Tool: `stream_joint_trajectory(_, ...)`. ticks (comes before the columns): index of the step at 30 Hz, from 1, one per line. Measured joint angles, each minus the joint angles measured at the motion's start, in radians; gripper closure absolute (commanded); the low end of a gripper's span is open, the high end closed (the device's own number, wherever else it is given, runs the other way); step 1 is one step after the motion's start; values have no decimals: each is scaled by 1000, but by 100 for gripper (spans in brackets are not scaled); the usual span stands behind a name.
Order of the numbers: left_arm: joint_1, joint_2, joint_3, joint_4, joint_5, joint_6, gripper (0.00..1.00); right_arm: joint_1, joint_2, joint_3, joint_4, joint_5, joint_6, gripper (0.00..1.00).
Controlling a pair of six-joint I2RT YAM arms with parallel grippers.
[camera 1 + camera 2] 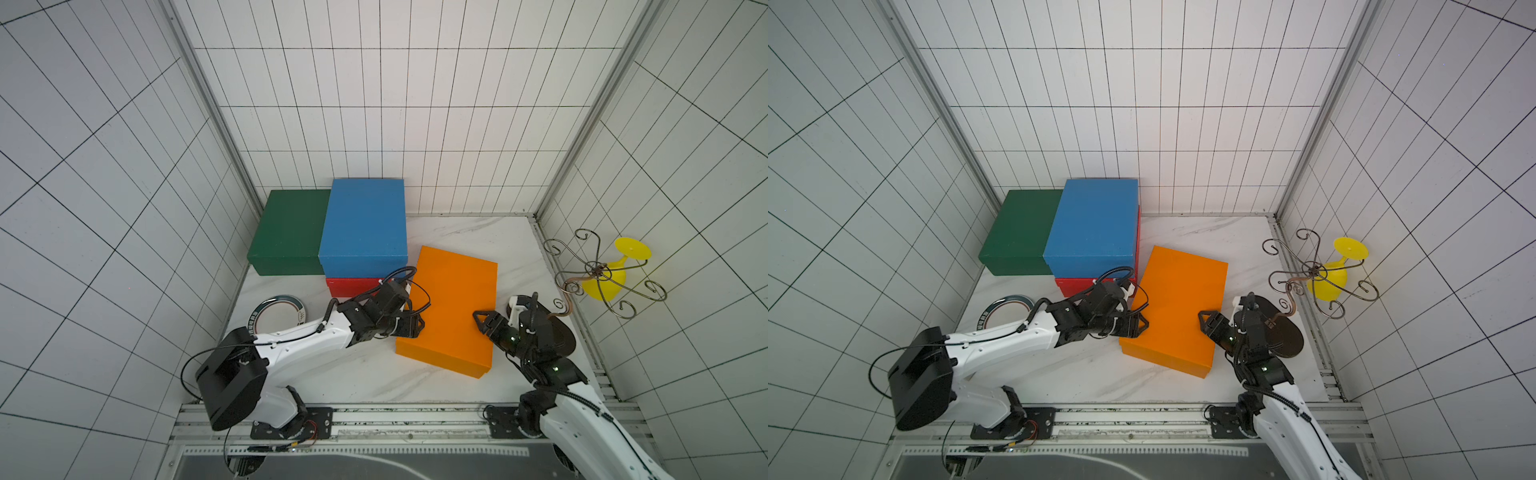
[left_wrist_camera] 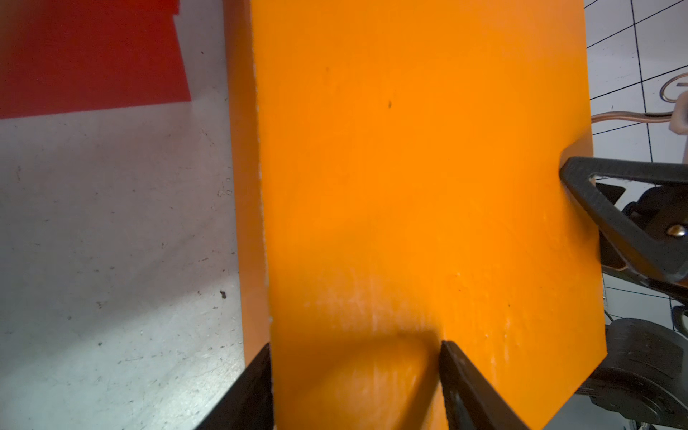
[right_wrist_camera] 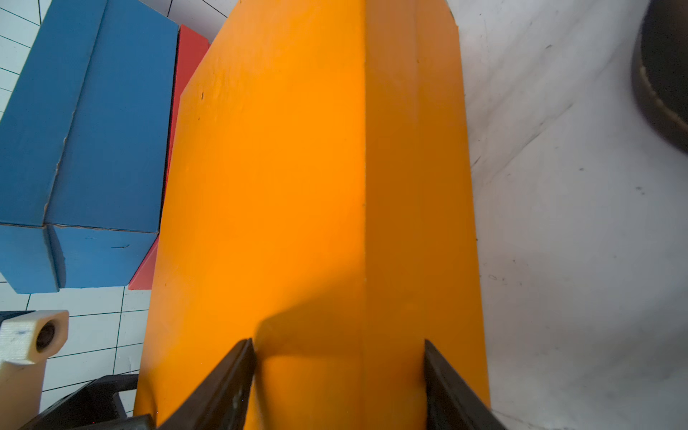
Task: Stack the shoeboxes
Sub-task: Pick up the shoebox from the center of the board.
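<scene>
The orange shoebox (image 1: 451, 307) (image 1: 1177, 307) lies slanted on the marble table, right of the others. The blue shoebox (image 1: 363, 222) sits on top of the red shoebox (image 1: 353, 286), and the dark green shoebox (image 1: 289, 228) stands to their left against the wall. My left gripper (image 1: 419, 325) (image 2: 355, 357) straddles the orange box's left long edge, with one finger on the lid and the other at the side wall. Across from it, my right gripper (image 1: 478, 319) (image 3: 338, 353) straddles the right long edge the same way. On both, the jaws stand apart over the box corner; a firm clamp does not show.
A round plate (image 1: 279, 313) lies left of my left arm. A wire stand (image 1: 598, 274) holding a yellow glass (image 1: 615, 278) rises at the right, its dark round base (image 1: 557, 332) right behind my right wrist. Tiled walls close in the back and sides.
</scene>
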Motion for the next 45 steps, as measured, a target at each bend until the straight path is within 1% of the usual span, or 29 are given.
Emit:
stream_joint_trajectory(10,-27,0,84,-114,-30,-12,36,6,-12,60,-97,4,-8,39)
stream_joint_trajectory(15,-27,-1,117,-140,-37,-11,36,16,-12,111,-137,27,-11,42)
stream_joint_trajectory(23,-28,-3,179,-188,-56,-4,36,28,-8,195,-200,56,-24,43)
stream_joint_trajectory(36,-28,-3,346,-286,-101,27,36,29,55,371,-238,117,-84,44)
stream_joint_trajectory(45,-28,-3,460,-334,-124,45,35,29,109,452,-278,160,-104,46)
